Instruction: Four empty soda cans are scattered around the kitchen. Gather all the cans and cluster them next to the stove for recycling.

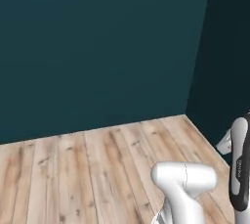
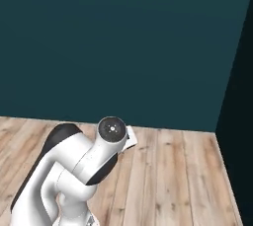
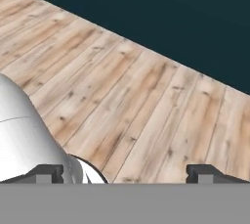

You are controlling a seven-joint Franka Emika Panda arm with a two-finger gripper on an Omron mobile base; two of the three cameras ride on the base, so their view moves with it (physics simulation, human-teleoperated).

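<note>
Arm [image 2: 74,175] folded low over base — gripper [image 3: 126,173] fingertips spread wide, nothing between; plank floor [image 3: 136,105], teal wall [image 1: 97,47] ahead.

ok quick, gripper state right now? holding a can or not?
Gripper: open, fingertips set wide apart, nothing between them, just wooden floor ahead.

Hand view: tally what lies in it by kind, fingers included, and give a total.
fingers: 2
wood floor: 1
dark teal wall: 1
white arm part: 1
Total: 5
</note>
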